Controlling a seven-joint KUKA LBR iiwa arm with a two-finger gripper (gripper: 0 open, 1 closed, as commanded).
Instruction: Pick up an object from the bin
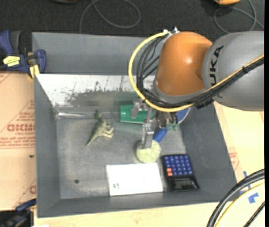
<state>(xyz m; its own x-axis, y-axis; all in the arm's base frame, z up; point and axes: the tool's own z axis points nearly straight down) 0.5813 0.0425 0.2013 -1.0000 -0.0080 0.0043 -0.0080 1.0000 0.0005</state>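
At the left of the grey metal bin, a small green toy dinosaur lies on the bare floor, well apart from everything else. Toward the front wall lies a flat white card with a few small dark marks near its left edge, too small to read. Behind it, near the back wall, a green box-like thing lies partly under the robot's wrist.

The gripper hangs in the middle of the bin, its tip just above or touching a pale yellow-green round lump that lies just beside the card's far right corner. Whether the gripper is wide or narrow cannot be told, and nothing is seen held in it. A small blue thing lies just to its right, partly hidden by the wrist.

Further right a black calculator with blue keys and a few red ones lies next to the card. Above, the orange cover and looped cables hide the back right of the bin; the grey arm bears the letters "UKA".
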